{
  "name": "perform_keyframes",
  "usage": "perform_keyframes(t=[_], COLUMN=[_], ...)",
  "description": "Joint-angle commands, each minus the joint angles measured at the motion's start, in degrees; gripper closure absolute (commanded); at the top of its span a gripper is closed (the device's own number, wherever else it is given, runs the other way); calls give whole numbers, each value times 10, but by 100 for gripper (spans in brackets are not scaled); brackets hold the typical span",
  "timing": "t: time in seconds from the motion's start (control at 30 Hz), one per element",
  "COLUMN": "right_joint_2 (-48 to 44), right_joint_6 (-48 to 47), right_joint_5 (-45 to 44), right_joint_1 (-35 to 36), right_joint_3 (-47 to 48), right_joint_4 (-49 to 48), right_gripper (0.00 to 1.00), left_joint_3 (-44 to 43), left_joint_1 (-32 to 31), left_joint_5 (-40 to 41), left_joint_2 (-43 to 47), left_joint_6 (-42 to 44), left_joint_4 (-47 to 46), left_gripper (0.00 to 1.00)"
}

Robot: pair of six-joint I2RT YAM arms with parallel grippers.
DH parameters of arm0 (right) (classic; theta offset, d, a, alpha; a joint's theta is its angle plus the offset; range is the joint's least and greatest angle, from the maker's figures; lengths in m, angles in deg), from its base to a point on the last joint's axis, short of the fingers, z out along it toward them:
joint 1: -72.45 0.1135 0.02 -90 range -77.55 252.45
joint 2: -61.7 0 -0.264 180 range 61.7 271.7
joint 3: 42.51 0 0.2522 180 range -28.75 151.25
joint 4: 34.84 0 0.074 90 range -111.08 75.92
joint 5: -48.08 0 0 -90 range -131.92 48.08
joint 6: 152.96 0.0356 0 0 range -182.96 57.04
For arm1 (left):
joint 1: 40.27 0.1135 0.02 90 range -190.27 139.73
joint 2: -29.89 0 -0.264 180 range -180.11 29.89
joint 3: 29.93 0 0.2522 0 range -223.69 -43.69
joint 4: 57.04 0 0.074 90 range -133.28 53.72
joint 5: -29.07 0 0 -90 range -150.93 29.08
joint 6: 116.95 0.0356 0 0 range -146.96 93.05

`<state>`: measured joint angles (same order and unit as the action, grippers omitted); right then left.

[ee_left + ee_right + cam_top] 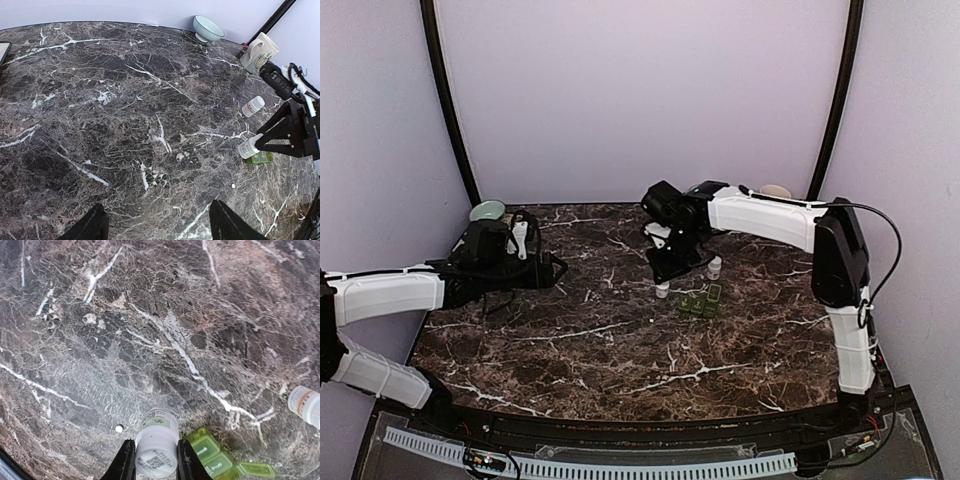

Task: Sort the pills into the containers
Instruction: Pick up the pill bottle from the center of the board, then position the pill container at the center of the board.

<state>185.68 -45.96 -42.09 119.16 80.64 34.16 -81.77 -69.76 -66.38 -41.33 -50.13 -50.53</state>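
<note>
1. My right gripper (156,460) was clamped on a white pill bottle (157,432) with a green label, one finger on each side of the body.
2. From the left wrist view, that bottle hung tilted, its free end angled down toward the marble table (570,340). I couldn't tell whether it touched the surface.
3. The green pill organizer (212,452) lay just beside the held bottle, on the table, with some of its lids flipped open.
4. One small white pill (119,428) lay loose on the marble, near the bottle on the side away from the organizer.
5. A second bottle (306,405), white with an orange band, sat apart from the organizer, nearer the back of the table.
6. My left gripper (157,225) hovered over the left part of the table with its fingers (92,225) spread wide and nothing between them.
7. A pale bowl (487,211) stood at the back left corner and a mug (259,52) at the back right.
</note>
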Motion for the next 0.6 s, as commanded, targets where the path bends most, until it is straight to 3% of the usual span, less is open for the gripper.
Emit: perform_keyframes(t=[0.0,0.57], right_joint_2=[-57,-277], right_joint_6=[18,96], right_joint_5=[-20,-90], right_joint_1=[-3,-34], right_joint_3=[-30,-278], right_joint_4=[-16,-62], right_gripper=[90,91], left_joint_3=[-13,-110], left_joint_1=[-3,-50], left_joint_5=[-17,-54], left_joint_2=[-12,-145], left_joint_6=[-5,24], left_joint_4=[-14,-25], left_gripper=[29,30])
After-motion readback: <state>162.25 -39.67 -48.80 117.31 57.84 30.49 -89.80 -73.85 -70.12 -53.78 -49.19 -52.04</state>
